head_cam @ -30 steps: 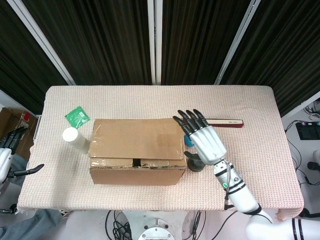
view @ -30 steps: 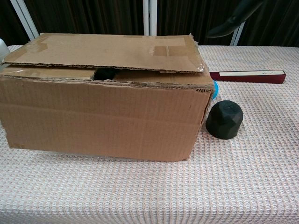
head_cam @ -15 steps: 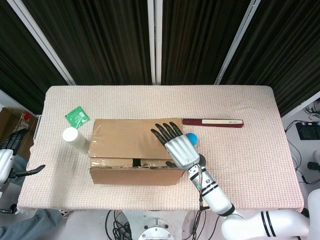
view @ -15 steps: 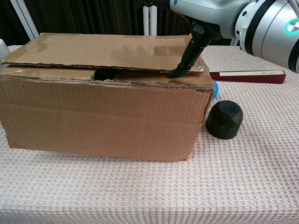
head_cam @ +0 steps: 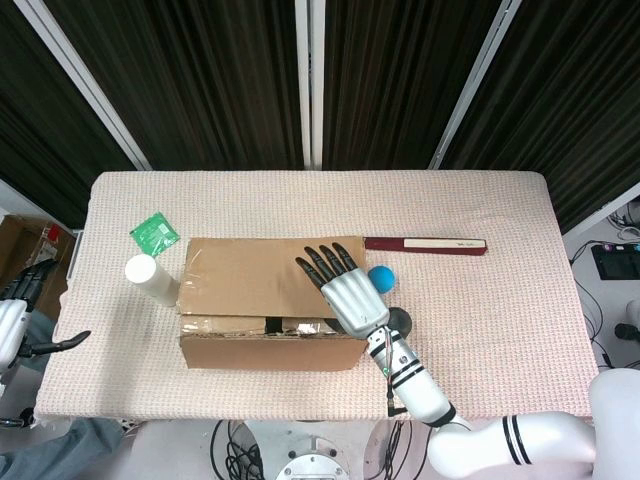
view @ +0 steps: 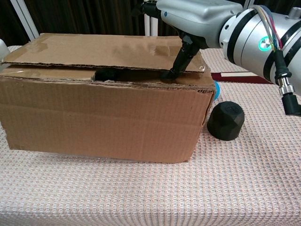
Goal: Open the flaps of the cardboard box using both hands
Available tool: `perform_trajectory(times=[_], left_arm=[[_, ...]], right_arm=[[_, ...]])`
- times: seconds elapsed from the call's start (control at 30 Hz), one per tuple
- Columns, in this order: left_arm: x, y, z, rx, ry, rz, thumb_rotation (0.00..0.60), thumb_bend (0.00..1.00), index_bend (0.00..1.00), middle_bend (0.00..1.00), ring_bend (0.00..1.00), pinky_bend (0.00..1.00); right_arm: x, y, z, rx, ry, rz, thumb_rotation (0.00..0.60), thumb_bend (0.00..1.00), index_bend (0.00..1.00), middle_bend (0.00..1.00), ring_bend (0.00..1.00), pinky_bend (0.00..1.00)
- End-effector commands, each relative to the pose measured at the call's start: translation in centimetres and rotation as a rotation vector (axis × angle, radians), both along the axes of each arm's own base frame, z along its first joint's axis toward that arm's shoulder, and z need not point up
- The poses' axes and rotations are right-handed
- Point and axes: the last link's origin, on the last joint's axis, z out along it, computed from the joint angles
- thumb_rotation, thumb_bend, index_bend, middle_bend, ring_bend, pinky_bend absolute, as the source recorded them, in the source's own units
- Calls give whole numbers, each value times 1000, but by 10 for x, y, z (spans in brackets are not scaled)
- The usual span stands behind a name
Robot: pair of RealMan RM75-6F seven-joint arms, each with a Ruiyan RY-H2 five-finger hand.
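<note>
A brown cardboard box [head_cam: 255,300] [view: 101,117] lies on the table with its flaps folded down; the far flap overlaps the side ones, leaving a thin gap along the seam. My right hand [head_cam: 346,287] [view: 188,14] hovers flat over the box's right end with its fingers spread. In the chest view its thumb points down and its tip touches the right side flap at the edge of the far flap. It holds nothing. My left hand [head_cam: 25,310] hangs off the table's left edge, well clear of the box, fingers apart.
Left of the box stand a white cup [head_cam: 151,279] and a green packet [head_cam: 155,233]. Close to the box's right end are a blue ball [head_cam: 381,278], a black faceted cap [view: 226,120] and a long dark red bar [head_cam: 430,244].
My right hand has swept left from beside the box's right end to above the flaps, and its thumb has come down onto the flap seam. The left hand has hardly moved.
</note>
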Motion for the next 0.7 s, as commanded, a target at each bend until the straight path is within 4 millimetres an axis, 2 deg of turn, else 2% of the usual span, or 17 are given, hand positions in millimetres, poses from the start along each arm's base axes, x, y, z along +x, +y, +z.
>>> perform_trajectory(times=[0.03, 0.3, 0.7], left_arm=[[0, 0, 1, 0, -1, -2, 340, 0, 42, 56, 34, 167], [-2, 2, 2, 8, -14, -1, 344, 0, 42, 56, 34, 167], [-6, 5, 6, 16, -18, 2, 339, 0, 42, 56, 35, 167]], right_arm=[[3, -4, 1, -18, -14, 6, 600, 29, 0, 0, 0, 0], [20, -20, 17, -79, -55, 26, 600, 92, 0, 0, 0, 0], [49, -56, 54, -195, -72, 38, 600, 105, 0, 0, 0, 0]])
